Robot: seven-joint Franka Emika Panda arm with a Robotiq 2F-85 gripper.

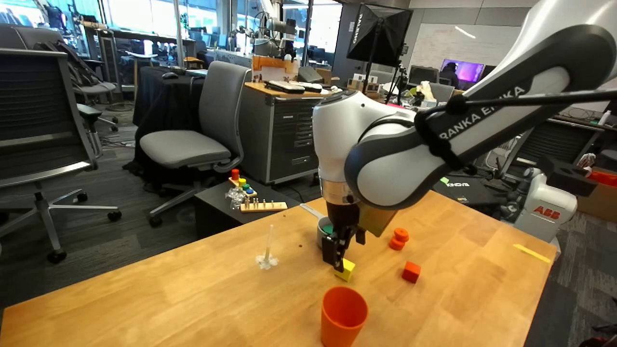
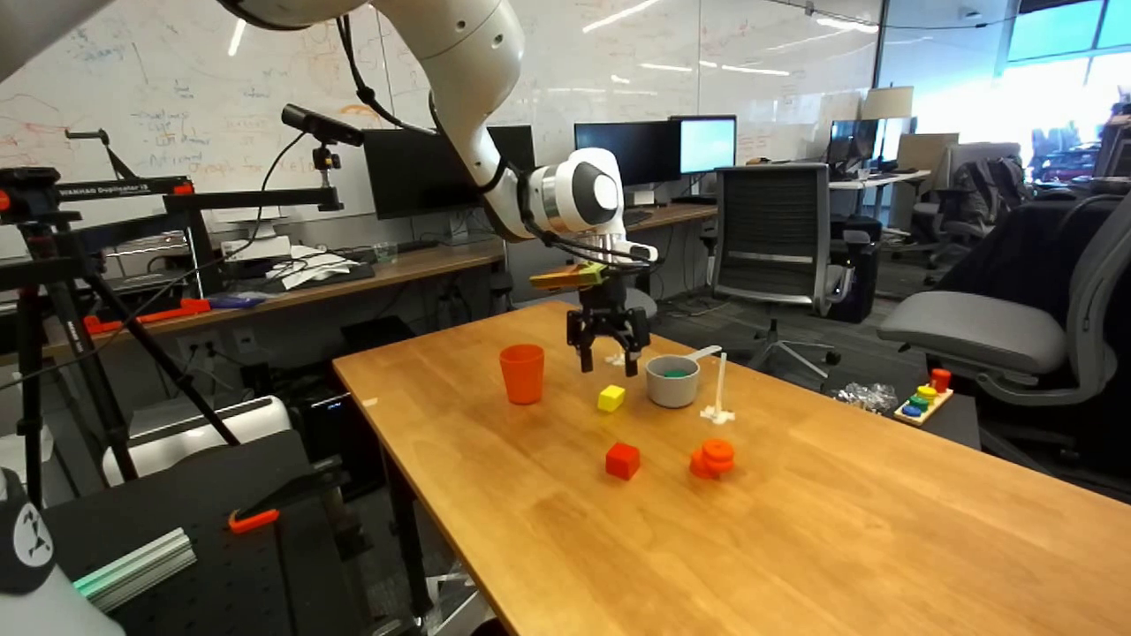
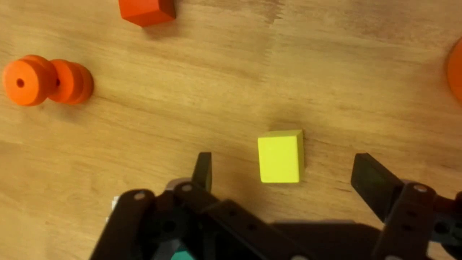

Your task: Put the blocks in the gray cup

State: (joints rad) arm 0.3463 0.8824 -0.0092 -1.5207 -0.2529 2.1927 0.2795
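In an exterior view, a green block (image 2: 675,374) lies inside the gray measuring cup (image 2: 670,393), so one block looks done. A yellow cube (image 2: 611,399) and a red cube (image 2: 623,461) sit outside it on the wooden counter (image 2: 530,495), which leaves two to go as far as can be seen. The end effector (image 2: 608,369) hangs near the yellow cube, its jaws spread wide and nothing held. A thin upright stick (image 2: 720,384) on a whitish base stands near the measuring cup; an orange tumbler (image 2: 522,375) stands well apart from it, and a cluster of orange discs (image 2: 712,459) lies near the red cube. Behind are a whiteboard (image 2: 221,115) with faint writing, monitors (image 2: 629,152) and office chairs (image 2: 767,230).

In an exterior view, the arm (image 1: 400,173) hides part of the measuring cup. A strip of yellow tape (image 1: 531,253) lies near the counter's edge, and the room around holds a gray tool cabinet (image 1: 294,140), a black softbox (image 1: 379,34), carpeted floor (image 1: 120,241) and bright windows (image 1: 130,19).

In the wrist view, the yellow cube shows between the parted fingers (image 3: 373,182), touching neither. It is probably the next block to be picked; the red cube, cut off by the upper edge, would then remain.
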